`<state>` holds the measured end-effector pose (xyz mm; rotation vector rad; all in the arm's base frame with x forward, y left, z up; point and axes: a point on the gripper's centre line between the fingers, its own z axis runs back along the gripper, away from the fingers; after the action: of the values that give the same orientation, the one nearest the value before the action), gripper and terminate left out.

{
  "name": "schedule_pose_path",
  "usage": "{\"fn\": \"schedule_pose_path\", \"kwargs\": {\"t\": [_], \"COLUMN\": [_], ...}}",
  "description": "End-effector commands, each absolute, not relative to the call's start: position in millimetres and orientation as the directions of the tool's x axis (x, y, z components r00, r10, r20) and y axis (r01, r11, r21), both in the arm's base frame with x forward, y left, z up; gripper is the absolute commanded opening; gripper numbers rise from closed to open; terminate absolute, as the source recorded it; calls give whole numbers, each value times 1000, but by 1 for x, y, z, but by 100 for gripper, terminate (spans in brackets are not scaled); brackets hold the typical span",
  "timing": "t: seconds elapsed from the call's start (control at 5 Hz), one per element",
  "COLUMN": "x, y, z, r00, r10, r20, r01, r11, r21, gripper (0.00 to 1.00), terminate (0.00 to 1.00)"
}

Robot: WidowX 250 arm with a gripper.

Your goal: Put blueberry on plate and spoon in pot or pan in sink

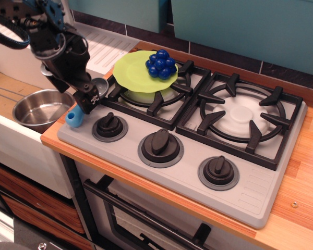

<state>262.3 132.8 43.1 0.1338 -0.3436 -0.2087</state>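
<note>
Gripper (88,104) sits low over the spoon (75,117) at the front-left corner of the stove top (261,192), fingers pointing down onto the handle's upper part — whether they are clamped on it or just around it, cannot tell; the dark fingers hide the contact. Blue handle end pokes out below-left of the fingers, grey bowl shows just above-right, next to the left burner grate (156,99).

Spoon looks light and rigid; the chunky plastic handle is the obvious place to hold, the rounded metal bowl would likely slip. Handle is rounded too, so an off-centre pinch could let it swivel.

Blueberry (161,63) already rests on the plate (130,73), which lies on the left burner — that half looks done. Pot (41,108) stands in the sink (5,130), just left of the stove edge, open and empty, wire handle pointing left.

Room: short hop left from spoon to pot, only the stove lip and counter edge in between. Knobs (109,125) sit close on the right; left and upward look free.
</note>
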Motion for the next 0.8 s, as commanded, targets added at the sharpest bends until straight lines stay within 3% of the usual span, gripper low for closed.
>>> {"fn": "schedule_pose_path", "kwargs": {"t": [0.0,0.2,0.4,0.6], "x": [270,272,276,278], "y": [137,133,127,124], "z": [42,39,43,48], "r00": [909,916,931,938], "r10": [-228,-219,-190,-190], "r20": [349,337,311,289], "r01": [178,174,158,160], "r11": [969,972,980,979], "r21": [171,159,123,126], "gripper": [100,100,0,0], "terminate": [0,0,0,0]}}
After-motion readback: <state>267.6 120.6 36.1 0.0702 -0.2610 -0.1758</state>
